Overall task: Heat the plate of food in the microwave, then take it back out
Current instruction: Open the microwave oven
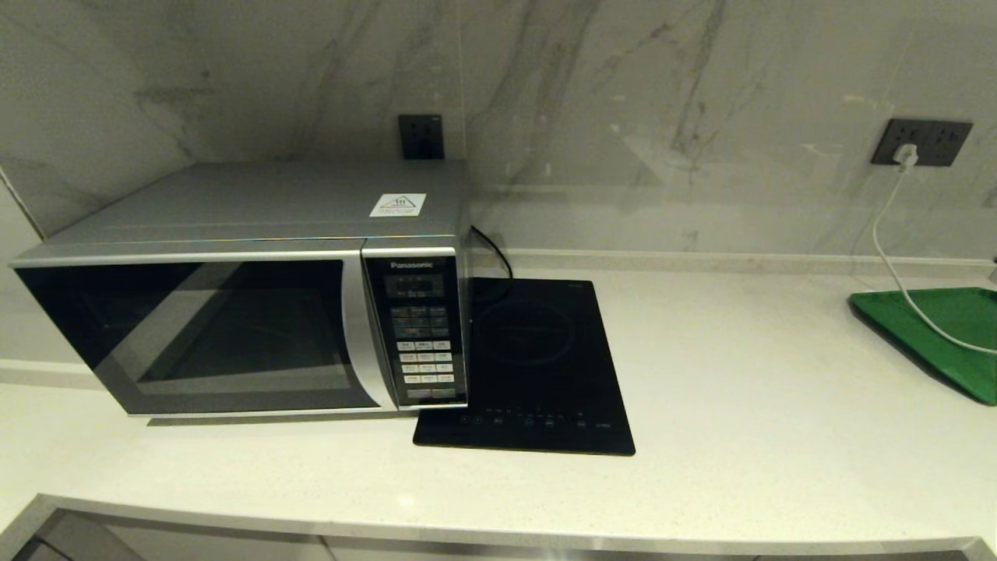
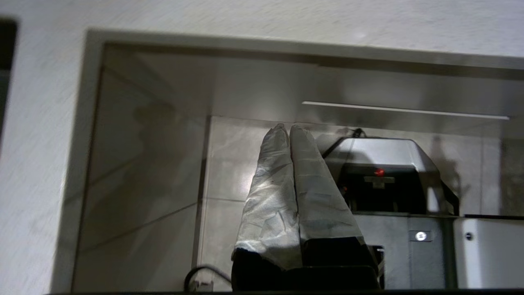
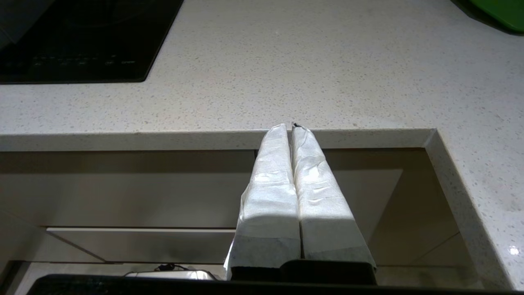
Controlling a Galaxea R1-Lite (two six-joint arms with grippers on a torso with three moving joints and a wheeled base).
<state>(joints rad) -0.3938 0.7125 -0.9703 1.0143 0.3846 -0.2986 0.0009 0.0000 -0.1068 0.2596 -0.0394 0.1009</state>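
The silver-grey microwave (image 1: 241,288) stands on the counter at the left, its dark glass door closed. The plate of food is out of view. Neither arm shows in the head view. In the left wrist view my left gripper (image 2: 289,128) is shut with nothing in it, low in front of the counter's front edge, over the floor and the robot's base. In the right wrist view my right gripper (image 3: 290,127) is shut and empty, just below the counter's front edge.
A flat black induction hob (image 1: 537,366) lies right beside the microwave. A green tray (image 1: 946,335) sits at the far right, with a white cable (image 1: 888,257) running onto it from a wall socket. The pale counter (image 1: 763,405) has a cut-out front edge.
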